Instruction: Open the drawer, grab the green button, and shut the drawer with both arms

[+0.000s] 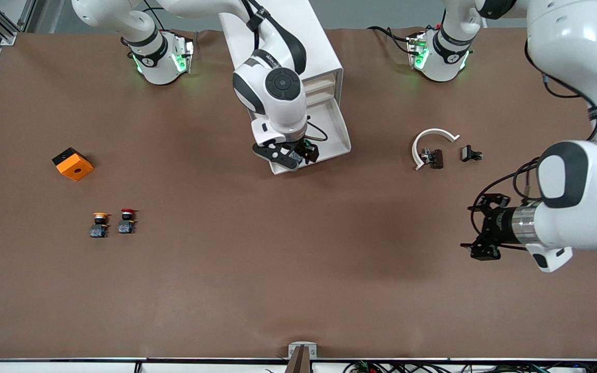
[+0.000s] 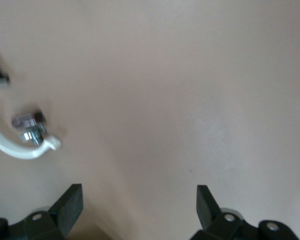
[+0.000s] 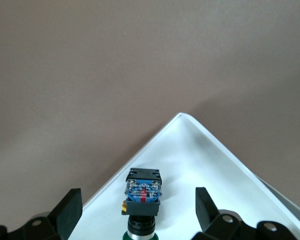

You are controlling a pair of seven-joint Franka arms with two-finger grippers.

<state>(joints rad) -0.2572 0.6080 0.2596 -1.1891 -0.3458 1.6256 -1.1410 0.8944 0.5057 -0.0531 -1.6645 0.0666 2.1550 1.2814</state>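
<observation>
- The drawer (image 1: 329, 132) is already pulled out of the white cabinet (image 1: 298, 46), so the step in hand is taking the button.
- The button (image 3: 142, 202) lies in the drawer near one of its corners, with its green cap toward the right claw.
- The right claw (image 1: 298, 153) hangs over the open drawer; its 2 fingers (image 3: 70, 207) stand wide apart on either side of the button and grip nothing.
- I judge that the next move is to go lower, then shut on the black body.
- The drawer walls are close around the button, so there is little room for the fingers.
- The left claw (image 1: 485, 233) is moving, wide open and empty, over bare bench (image 1: 298, 290) toward the left arm's end, near a white curved part (image 1: 430, 142).
- The red-capped button (image 1: 127, 221) and the yellow-capped button (image 1: 99, 225) stand well apart from the drawer.
</observation>
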